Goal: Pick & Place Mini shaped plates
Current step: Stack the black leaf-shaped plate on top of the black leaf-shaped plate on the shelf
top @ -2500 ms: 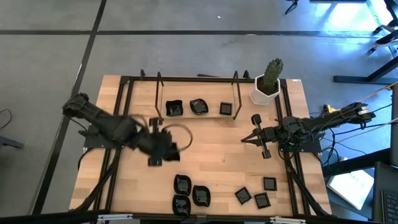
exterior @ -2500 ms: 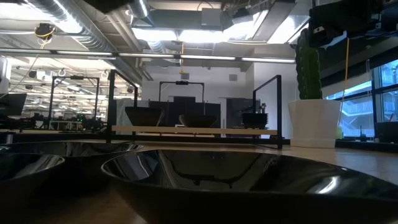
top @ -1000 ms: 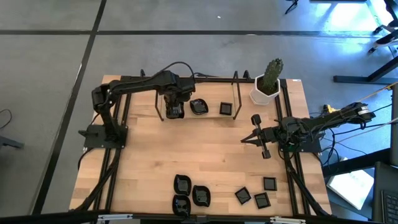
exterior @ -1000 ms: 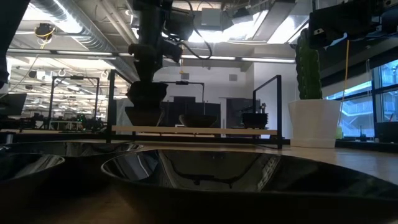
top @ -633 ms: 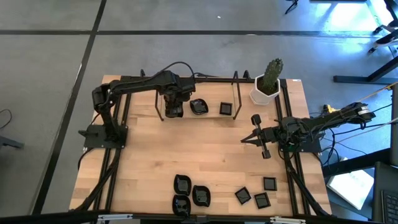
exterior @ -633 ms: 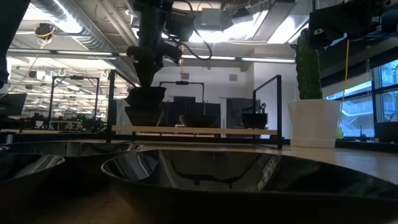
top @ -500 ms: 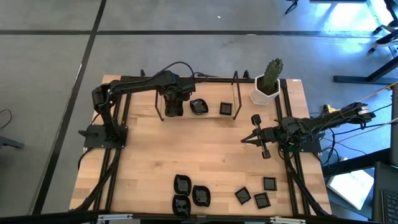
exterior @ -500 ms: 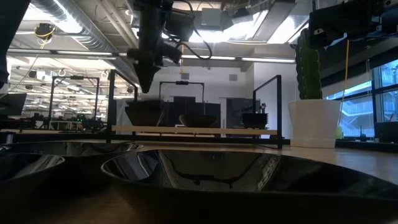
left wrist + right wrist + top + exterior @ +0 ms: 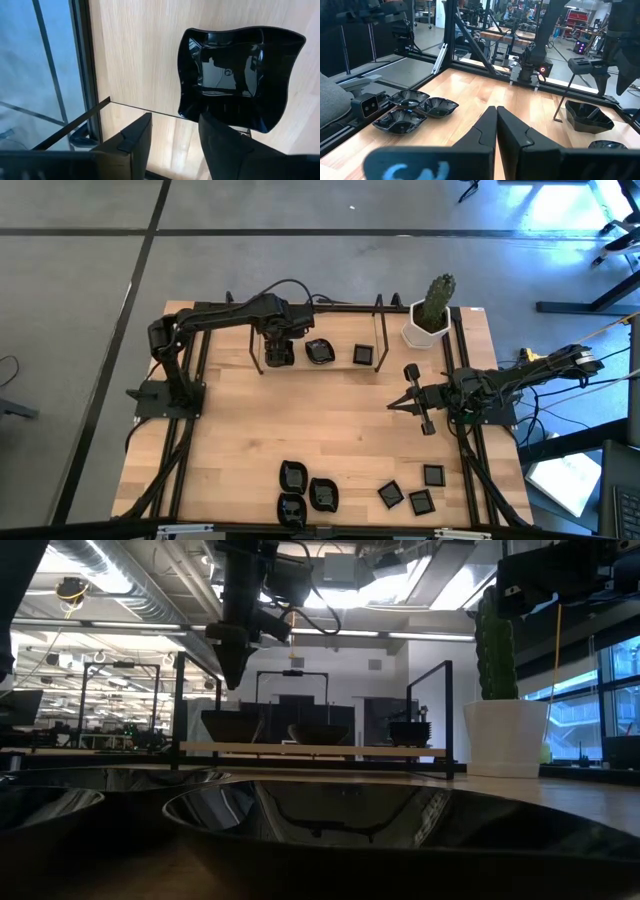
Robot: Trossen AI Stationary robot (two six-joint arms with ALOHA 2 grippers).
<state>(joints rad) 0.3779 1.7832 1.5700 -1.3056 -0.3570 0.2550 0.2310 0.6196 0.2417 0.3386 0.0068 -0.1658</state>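
Along the table's [image 9: 340, 430] far edge, on a raised wooden shelf between black upright bars, three mini shaped plates in a row: a wavy-edged plate [image 9: 279, 356] under the left gripper [image 9: 278, 352], a rounded plate [image 9: 319, 351] just beside it, a small square plate [image 9: 363, 355] further right; at the far right corner, a white pot [image 9: 424, 332] with a green cactus [image 9: 437, 298]; on the near edge, three rounded plates [image 9: 305, 492] bunched together, and three flat square plates [image 9: 412, 492] near them to the right; nothing between the two groups but bare wood. Above the wavy-edged plate, hovering clear of it in the low view, the left gripper with fingers [image 9: 135, 137] parted and nothing between them, the plate lying flat on the wood. At the right edge of the table, held well above it, the right gripper [image 9: 395, 405], fingers [image 9: 485, 131] pressed together and empty, pointed toward the centre. From the left wrist view alone, the glossy bowl and rippled rim of the wavy-edged plate [image 9: 239, 75]; from the low view alone, the gap between gripper [image 9: 232, 675] and plate [image 9: 232, 726], with near plates looming as dark blurred shapes in the foreground; from the right wrist view, the near cluster of rounded plates [image 9: 412, 112] seen side-on.
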